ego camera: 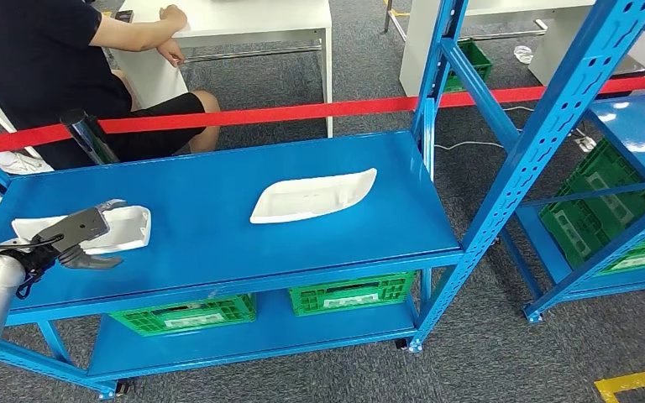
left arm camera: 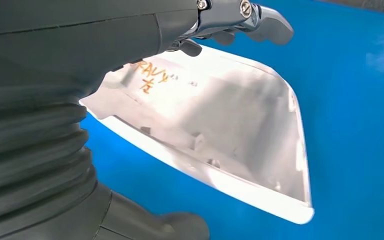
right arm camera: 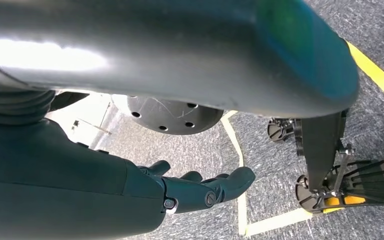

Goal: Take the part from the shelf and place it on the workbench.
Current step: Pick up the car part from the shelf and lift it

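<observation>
I see a glossy blue painted metal shelf [ego camera: 218,218], smooth white plastic part [ego camera: 313,196] with a satin sheen, my left hand [ego camera: 80,235] in matt grey plastic, green plastic crates [ego camera: 348,295], rough grey carpet [ego camera: 512,353]

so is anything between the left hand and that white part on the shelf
Nothing visible. The left hand is already at the near white part on the blue shelf, its fingers reaching over the part's edge. It is not gripping the part yet. The other white part lies well off to the side.
</observation>
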